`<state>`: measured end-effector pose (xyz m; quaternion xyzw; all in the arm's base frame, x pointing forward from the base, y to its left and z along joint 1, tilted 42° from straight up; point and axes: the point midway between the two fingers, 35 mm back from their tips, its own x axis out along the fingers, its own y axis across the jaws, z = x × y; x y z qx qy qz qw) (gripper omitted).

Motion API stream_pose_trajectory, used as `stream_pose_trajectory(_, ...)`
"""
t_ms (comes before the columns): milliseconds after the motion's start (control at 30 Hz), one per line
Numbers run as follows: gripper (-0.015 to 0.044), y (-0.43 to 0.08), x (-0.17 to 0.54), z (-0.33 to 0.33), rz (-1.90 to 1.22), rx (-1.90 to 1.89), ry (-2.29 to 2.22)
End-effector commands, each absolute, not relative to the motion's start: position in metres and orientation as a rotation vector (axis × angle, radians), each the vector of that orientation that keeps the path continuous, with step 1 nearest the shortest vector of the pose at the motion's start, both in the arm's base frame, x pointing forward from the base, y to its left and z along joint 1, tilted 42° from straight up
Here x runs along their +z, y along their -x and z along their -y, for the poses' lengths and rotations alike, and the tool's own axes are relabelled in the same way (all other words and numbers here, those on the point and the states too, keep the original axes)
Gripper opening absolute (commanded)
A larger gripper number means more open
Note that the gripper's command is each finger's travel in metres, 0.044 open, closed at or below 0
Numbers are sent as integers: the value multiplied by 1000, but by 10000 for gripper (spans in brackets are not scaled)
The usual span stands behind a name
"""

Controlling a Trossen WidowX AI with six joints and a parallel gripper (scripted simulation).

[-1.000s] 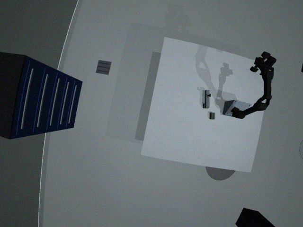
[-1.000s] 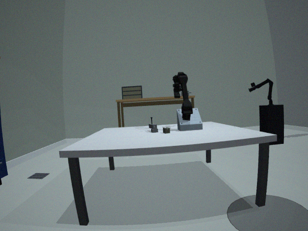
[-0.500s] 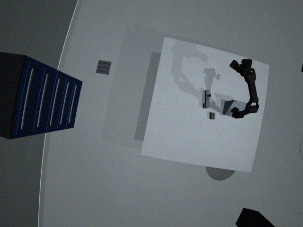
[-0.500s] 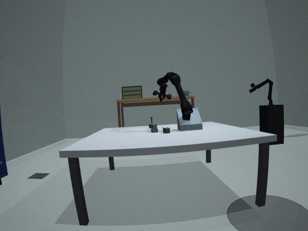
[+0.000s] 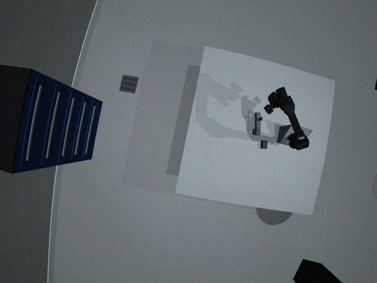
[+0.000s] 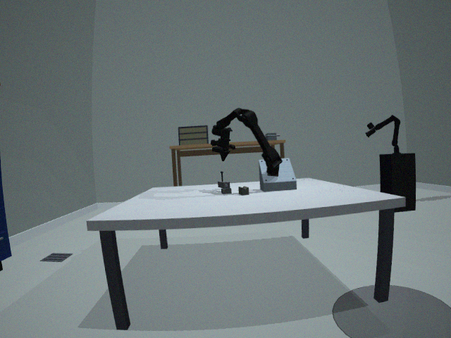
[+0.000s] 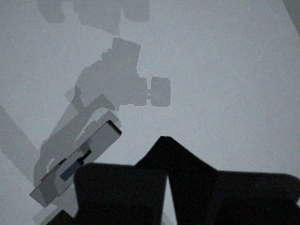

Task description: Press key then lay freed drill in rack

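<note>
My gripper (image 6: pixel 223 160) (image 7: pixel 164 141) is shut and empty, pointing down above the fixture. A narrow grey fixture (image 5: pixel 257 127) (image 6: pixel 226 190) (image 7: pixel 104 137) stands on the white table (image 5: pixel 243 179) (image 6: pixel 189 209). A thin dark upright piece with a small head, which looks like the drill (image 5: pixel 260 118) (image 6: pixel 221 176) (image 7: pixel 85 157), rises from it. A dark blue patch lies beside it in the wrist view; I cannot tell whether it is the key. A small block (image 5: pixel 264 144) (image 6: pixel 243 190), possibly the rack, stands separately near one end of the fixture.
The arm rises from a sloped grey base (image 5: pixel 306 131) (image 6: pixel 278 185) on the table. A blue drawer cabinet (image 5: pixel 68 121) stands to the left in the top view. Behind are a wooden bench (image 6: pixel 200 146) and a second small arm on a black pedestal (image 6: pixel 397 178).
</note>
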<state>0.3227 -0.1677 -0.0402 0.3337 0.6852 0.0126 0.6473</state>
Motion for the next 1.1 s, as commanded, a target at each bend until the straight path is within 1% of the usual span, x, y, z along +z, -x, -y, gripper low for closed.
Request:
stream_pose_trajectory(0,0,-323,-19,96,-1540,506,-487)
stream_pose_trajectory(167,0,-317,-3,48,-1462,841,-290)
stream_pose_trajectory(1067,0,-315,-15,37,-1460,848,-287)
